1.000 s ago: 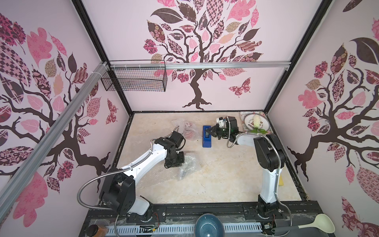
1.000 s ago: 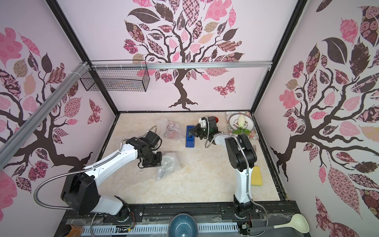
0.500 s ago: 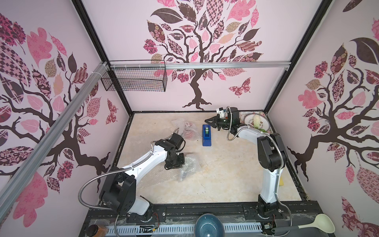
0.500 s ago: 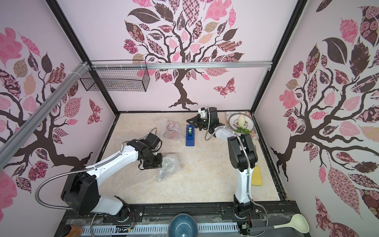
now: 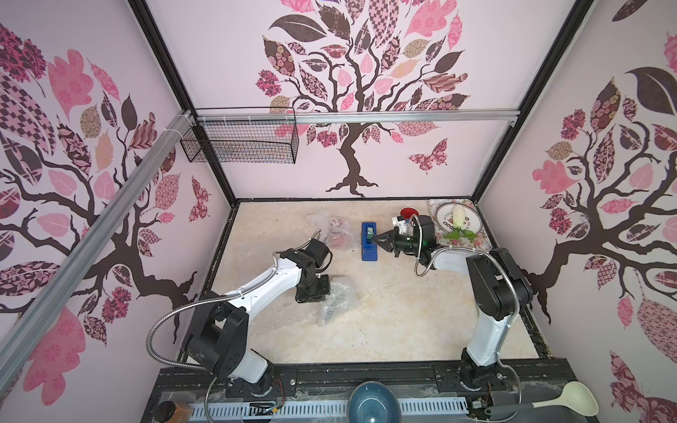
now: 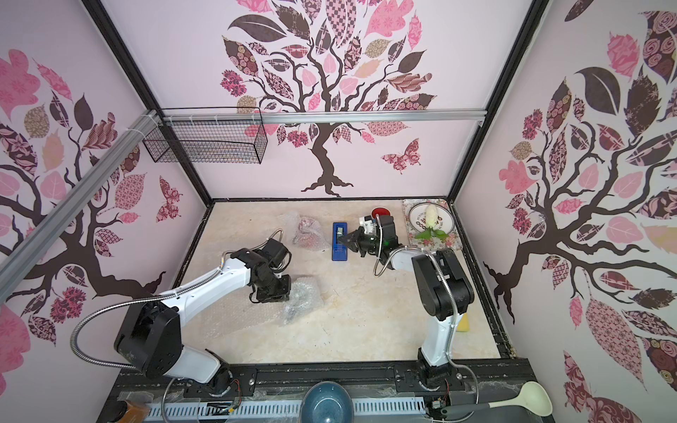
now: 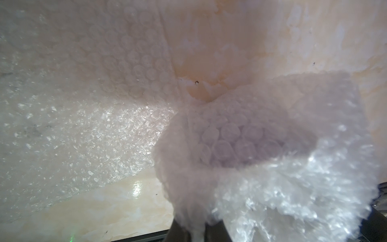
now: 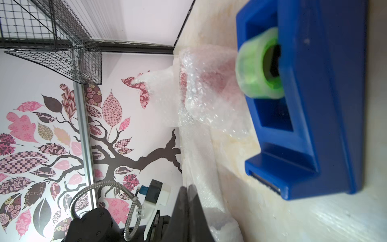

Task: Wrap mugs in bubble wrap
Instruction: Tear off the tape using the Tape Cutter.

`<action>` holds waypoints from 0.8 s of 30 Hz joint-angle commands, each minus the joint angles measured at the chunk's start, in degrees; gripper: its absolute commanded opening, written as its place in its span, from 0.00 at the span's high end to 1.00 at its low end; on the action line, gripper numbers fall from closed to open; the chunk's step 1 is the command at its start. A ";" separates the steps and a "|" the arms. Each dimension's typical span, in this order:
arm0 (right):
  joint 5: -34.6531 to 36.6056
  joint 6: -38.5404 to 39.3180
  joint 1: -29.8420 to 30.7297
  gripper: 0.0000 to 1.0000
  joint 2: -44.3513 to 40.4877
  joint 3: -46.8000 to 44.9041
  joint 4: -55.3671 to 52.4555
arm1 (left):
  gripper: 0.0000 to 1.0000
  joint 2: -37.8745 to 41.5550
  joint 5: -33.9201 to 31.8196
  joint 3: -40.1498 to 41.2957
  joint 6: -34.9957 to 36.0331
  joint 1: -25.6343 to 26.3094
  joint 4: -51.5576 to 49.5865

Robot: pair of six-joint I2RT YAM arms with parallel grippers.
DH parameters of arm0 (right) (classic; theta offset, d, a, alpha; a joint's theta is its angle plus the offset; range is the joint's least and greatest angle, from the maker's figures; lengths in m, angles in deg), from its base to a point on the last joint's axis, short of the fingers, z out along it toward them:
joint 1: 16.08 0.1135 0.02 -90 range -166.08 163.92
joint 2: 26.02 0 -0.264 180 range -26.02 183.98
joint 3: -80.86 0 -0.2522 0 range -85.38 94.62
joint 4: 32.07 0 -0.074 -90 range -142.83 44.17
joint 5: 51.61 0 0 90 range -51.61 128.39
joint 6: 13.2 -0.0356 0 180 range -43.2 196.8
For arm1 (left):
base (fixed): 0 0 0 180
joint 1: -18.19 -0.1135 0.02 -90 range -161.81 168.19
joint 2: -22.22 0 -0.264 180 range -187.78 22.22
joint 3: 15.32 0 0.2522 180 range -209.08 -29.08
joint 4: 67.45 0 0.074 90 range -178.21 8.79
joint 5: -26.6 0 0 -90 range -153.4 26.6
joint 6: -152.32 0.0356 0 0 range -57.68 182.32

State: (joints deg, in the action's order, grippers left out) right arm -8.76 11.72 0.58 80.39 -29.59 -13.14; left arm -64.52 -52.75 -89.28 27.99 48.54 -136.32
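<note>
Bubble wrap (image 5: 335, 302) is bunched on the table (image 5: 403, 322), a fold of it pinched by the closed left gripper (image 7: 195, 230). Farther back, the blue tape dispenser (image 5: 369, 241) is flanked by a wrapped red mug (image 5: 339, 234) and the empty, closed right gripper (image 5: 377, 240), behind whose wrist a white mug (image 5: 409, 213) is partly hidden.

Bright, even light in both top views, walls (image 5: 91, 205) bowing at three and nine o'clock; close up, bubble wrap (image 7: 282, 199) glares, blurred.
</note>
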 commanded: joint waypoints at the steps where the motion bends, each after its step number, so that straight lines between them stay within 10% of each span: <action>1: 0.05 -2.75 0.54 1.00 -4.63 -1.89 3.25 | 1.00 0.04 0.97 -1.11 0.75 -0.18 2.00; 24: -1.09 -3.47 3.42 1.00 -0.17 -10.89 8.79 | 1.00 -1.85 0.96 -2.09 0.66 0.06 2.95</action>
State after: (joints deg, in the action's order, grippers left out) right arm -8.57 10.59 3.38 78.92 -40.19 -6.22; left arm -65.13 -52.57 -89.50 28.04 48.54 -136.08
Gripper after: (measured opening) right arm 0.046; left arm 0.069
